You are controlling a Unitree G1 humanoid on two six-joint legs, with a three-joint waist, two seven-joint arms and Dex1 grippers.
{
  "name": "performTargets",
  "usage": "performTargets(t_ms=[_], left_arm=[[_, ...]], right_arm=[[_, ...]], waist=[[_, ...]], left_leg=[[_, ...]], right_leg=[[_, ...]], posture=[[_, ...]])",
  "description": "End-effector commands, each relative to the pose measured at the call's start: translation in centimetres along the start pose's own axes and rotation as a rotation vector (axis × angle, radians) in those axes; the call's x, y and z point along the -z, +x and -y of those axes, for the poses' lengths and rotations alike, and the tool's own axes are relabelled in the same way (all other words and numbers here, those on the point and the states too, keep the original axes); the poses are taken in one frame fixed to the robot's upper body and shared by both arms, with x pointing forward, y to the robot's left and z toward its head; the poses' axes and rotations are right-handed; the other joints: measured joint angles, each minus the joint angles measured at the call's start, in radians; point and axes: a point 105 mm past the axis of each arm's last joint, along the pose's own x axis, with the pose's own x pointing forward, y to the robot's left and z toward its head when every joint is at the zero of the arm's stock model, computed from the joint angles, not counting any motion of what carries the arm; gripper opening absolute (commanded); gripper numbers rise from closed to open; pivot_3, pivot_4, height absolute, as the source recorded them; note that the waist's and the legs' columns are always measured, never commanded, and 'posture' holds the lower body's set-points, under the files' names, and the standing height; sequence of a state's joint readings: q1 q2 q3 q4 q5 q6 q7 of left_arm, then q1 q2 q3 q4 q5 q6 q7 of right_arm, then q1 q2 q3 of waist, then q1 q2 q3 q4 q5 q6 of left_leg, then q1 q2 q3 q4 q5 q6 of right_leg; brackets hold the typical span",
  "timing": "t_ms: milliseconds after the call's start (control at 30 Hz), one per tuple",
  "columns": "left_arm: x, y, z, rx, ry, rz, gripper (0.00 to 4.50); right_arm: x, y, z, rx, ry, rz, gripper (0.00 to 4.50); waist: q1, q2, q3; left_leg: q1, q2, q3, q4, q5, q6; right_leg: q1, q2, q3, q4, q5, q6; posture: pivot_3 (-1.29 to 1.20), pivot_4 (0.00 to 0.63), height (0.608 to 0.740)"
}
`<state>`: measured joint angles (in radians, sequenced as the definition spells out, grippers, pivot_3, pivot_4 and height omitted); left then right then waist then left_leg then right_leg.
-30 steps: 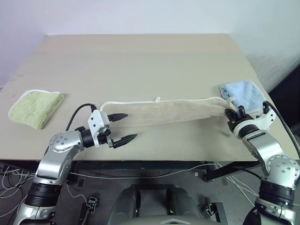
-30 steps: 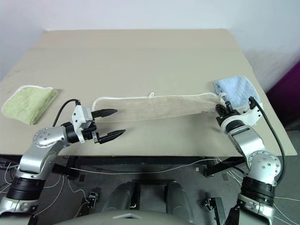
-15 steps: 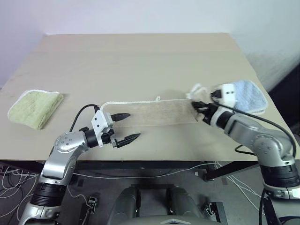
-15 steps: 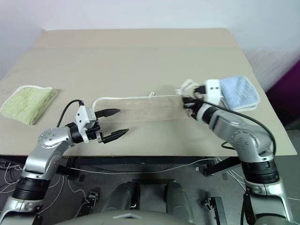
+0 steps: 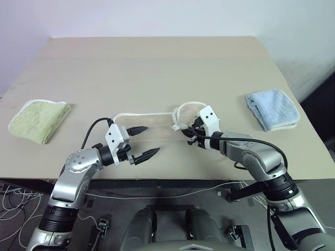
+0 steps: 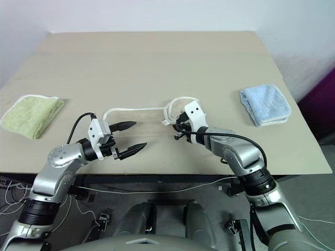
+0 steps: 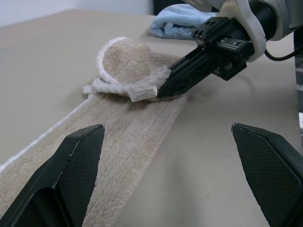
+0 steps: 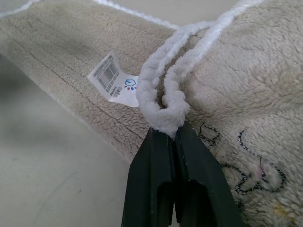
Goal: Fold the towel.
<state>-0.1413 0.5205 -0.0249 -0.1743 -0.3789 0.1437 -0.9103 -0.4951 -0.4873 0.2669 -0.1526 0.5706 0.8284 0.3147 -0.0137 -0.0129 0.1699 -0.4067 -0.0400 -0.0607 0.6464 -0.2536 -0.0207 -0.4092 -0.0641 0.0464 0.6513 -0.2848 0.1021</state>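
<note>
The beige towel (image 5: 152,125) lies as a long strip near the table's front edge. Its right end is doubled back over the strip in a loose loop (image 5: 189,111). My right gripper (image 5: 190,134) is shut on the towel's white corded edge (image 8: 163,106), beside a small white label (image 8: 113,80), low over the strip's right end. The left gripper (image 5: 142,142) stands open just in front of the strip's left end, with nothing between its fingers (image 7: 71,175). In the left wrist view, the right gripper (image 7: 163,90) pinches the bunched edge ahead of it.
A small folded green towel (image 5: 39,119) lies at the table's left. At the right lies a small folded blue towel (image 5: 273,109). The table's (image 5: 157,68) front edge runs just below both grippers.
My right gripper has carried the towel's right end far to the left, away from the blue towel, rolling as it went and doubling the end over the strip. The left gripper has stayed put.
</note>
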Motion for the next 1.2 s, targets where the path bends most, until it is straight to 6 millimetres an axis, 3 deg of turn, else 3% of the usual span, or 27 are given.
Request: performTargets(t_ms=[33,167,267,433,600,733,767,900,1133,1200], left_arm=[[-1.2,0.1,0.4,0.005,0.046,0.03,4.5],[-1.1,0.2,0.4,0.004,0.044,0.03,4.5],[-1.1,0.3,0.4,0.006,0.04,0.03,4.5],[-0.9,0.3,0.5,0.004,0.034,0.028,4.5],[-0.7,0.1,0.5,-0.006,0.026,0.024,4.5],[-0.6,-0.2,0.3,-0.034,0.0,0.03,4.5],[-0.5,-0.3,0.2,-0.044,-0.014,0.034,4.5],[-0.5,-0.3,-0.1,-0.082,-0.069,0.062,4.5],[-0.1,-0.7,-0.1,-0.119,-0.092,0.053,4.5],[0.0,-0.9,0.0,-0.133,-0.098,0.051,4.5]], right_arm=[[-1.1,0.1,-0.2,-0.008,-0.029,0.041,0.03],[-1.3,0.1,-0.3,-0.019,-0.018,0.054,0.03],[-1.8,-0.2,-0.7,-0.051,0.014,0.078,0.64],[-2.7,-1.4,-1.5,-0.115,0.045,0.12,2.35],[-4.4,-3.5,-0.8,-0.108,-0.007,0.184,4.05],[-6.5,-4.8,1.2,-0.058,-0.015,0.261,4.05],[-6.8,-4.7,2.2,-0.022,-0.022,0.271,3.84],[-6.5,-3.1,4.6,0.053,-0.071,0.273,2.71],[-5.1,0.5,6.1,0.059,-0.131,0.271,0.24],[-4.1,1.5,6.0,0.044,-0.134,0.254,0.04]], waist=[[0.0,0.0,0.0],[0.0,0.0,0.0],[0.0,0.0,0.0],[0.001,0.0,0.0],[0.001,0.0,0.0],[0.001,0.0,0.0],[0.0,0.0,0.0],[-0.001,0.0,0.0],[-0.003,0.0,0.0],[-0.003,0.0,0.0]], left_leg=[[0.0,0.0,0.0,0.0,0.0,0.0],[0.0,0.0,0.0,0.0,0.0,0.0],[0.0,0.0,0.0,0.0,0.0,0.0],[0.0,0.0,0.0,0.0,0.0,0.0],[0.0,0.0,0.0,0.0,0.0,0.0],[0.0,0.0,0.0,0.0,0.0,0.0],[0.0,0.0,0.0,-0.001,0.0,0.0],[0.0,0.0,0.0,-0.001,0.0,0.0],[0.0,0.0,0.0,-0.001,0.0,0.0],[0.0,0.0,0.0,-0.001,0.0,0.0]], right_leg=[[0.0,0.0,0.0,0.0,0.0,0.0],[0.0,0.0,0.0,0.0,0.0,0.0],[0.0,0.0,0.0,0.0,0.0,0.0],[0.0,0.0,0.0,0.0,0.0,0.0],[0.0,0.0,0.0,0.0,0.0,0.0],[0.0,-0.001,0.0,-0.001,0.0,0.0],[0.0,-0.001,0.0,-0.001,0.0,0.0],[0.0,0.0,0.0,-0.001,0.0,0.0],[-0.001,0.0,0.0,-0.001,0.0,0.0],[-0.001,0.0,0.0,-0.001,0.0,0.0]], posture=[[0.0,0.15,0.74],[0.0,0.15,0.74],[0.0,0.15,0.74],[0.0,0.15,0.74],[0.0,0.15,0.74],[0.0,0.15,0.74],[0.0,0.15,0.74],[0.0,0.15,0.74],[0.0,0.15,0.74],[0.0,0.15,0.74]])
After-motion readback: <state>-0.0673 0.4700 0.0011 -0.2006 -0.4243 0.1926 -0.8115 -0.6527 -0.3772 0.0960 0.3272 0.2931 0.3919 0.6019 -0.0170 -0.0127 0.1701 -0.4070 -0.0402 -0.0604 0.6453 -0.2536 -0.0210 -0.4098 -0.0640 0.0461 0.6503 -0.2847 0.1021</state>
